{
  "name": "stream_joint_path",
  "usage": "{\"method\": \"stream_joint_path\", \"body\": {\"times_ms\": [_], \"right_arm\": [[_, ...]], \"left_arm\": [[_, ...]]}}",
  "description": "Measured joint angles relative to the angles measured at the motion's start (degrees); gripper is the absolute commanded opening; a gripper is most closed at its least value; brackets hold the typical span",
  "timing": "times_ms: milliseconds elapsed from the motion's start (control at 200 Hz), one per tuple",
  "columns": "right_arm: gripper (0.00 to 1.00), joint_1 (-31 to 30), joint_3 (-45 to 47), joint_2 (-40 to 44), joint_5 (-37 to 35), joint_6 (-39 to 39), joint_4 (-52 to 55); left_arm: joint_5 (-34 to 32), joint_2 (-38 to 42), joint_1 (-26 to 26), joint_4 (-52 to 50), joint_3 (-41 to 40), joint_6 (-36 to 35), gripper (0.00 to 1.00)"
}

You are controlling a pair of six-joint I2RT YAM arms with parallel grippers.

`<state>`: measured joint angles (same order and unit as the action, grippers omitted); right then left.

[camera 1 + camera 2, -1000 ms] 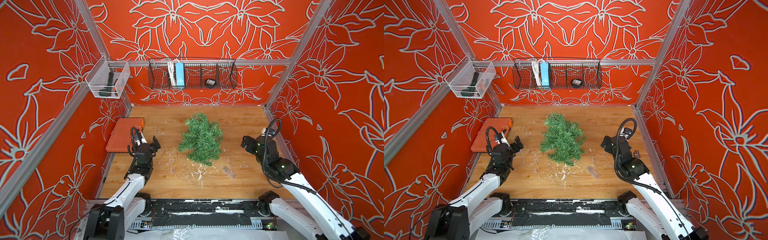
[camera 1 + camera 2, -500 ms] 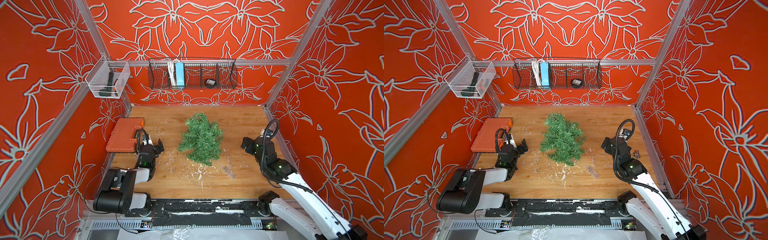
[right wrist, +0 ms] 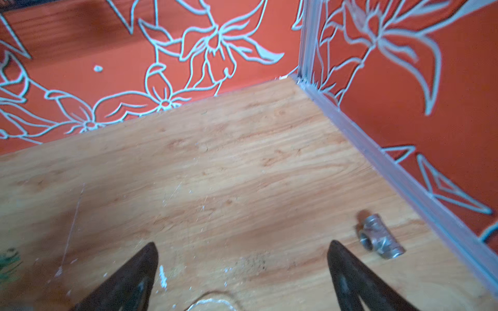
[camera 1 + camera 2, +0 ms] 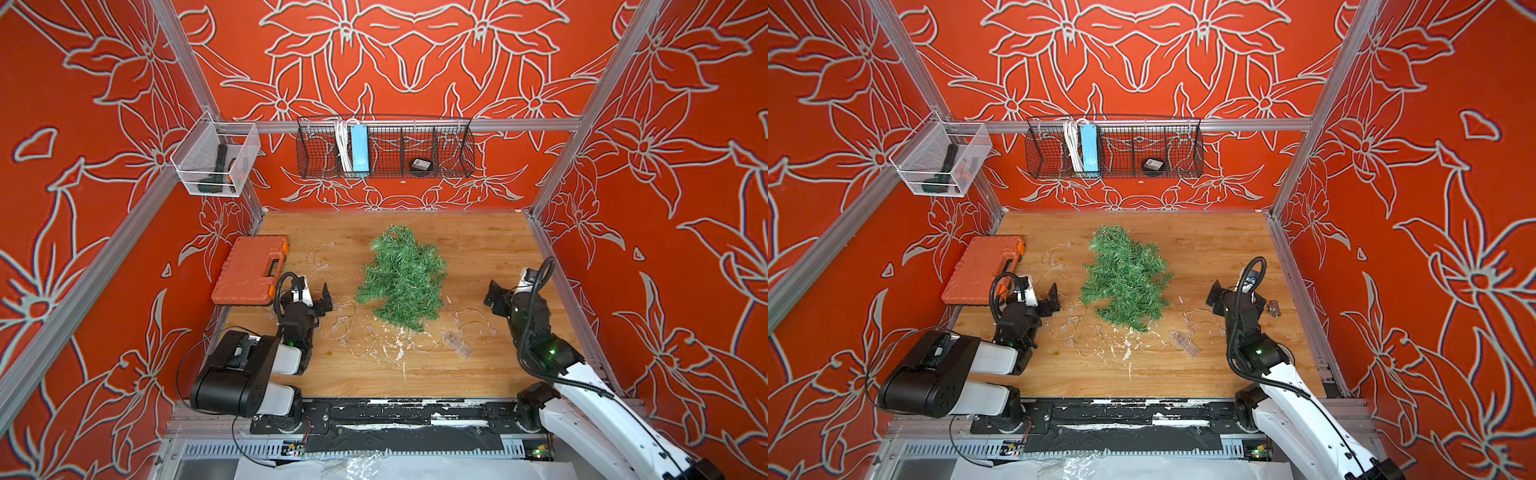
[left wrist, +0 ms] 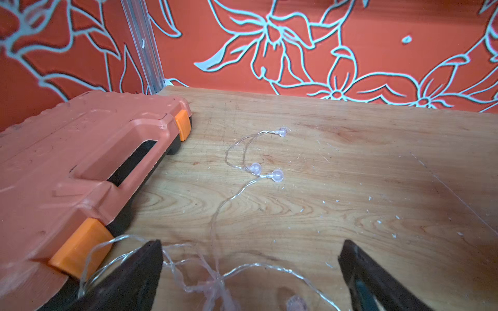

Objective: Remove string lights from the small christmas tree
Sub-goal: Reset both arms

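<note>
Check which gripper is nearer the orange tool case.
Left. The left gripper sits just beside the orange tool case; the right gripper is far off, beyond the tree.

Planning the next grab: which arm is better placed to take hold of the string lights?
Left, probably. The left gripper, jaws open, sits over a tangle of the string lights; the right gripper, also open, faces mostly bare table and a metal pipe fitting.

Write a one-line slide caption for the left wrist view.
Open left gripper facing string lights lying loose on the wooden table beside the orange tool case.
</note>
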<state>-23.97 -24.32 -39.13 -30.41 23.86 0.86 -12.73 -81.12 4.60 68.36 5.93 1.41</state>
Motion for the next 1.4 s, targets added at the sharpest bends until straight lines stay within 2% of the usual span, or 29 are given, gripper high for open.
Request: {"method": "stream_joint_path", "body": {"times_ms": [135,305,450,706,841,971,1401], "right_arm": [[0.98,2.9,0.5,-3.3,-5.2,-8.0,-9.1],[0.98,10.8,2.8,-10.7,-5.9,-14.3,-15.9],[0.98,14.8,5.3,-21.4,-1.1,-18.1,-24.5],[0.98,16.1,5.4,-39.9,8.8,-22.9,-38.6],[0.98,19.8,5.4,-41.8,14.7,-23.0,-42.2],[0.98,20.6,5.5,-42.2,17.5,-23.0,-44.3],[0.98,20.6,5.5,-42.1,19.6,-23.0,-45.5]], "left_arm": [[0.0,0.0,0.0,0.2,0.0,-0.1,0.99],[0.0,0.0,0.0,0.2,0.0,-0.1,0.99],[0.0,0.0,0.0,0.2,0.0,-0.1,0.99],[0.0,0.0,0.0,0.2,0.0,-0.1,0.99],[0.0,0.0,0.0,0.2,0.0,-0.1,0.99],[0.0,0.0,0.0,0.2,0.0,-0.1,0.99],[0.0,0.0,0.0,0.2,0.0,-0.1,0.99]]}}
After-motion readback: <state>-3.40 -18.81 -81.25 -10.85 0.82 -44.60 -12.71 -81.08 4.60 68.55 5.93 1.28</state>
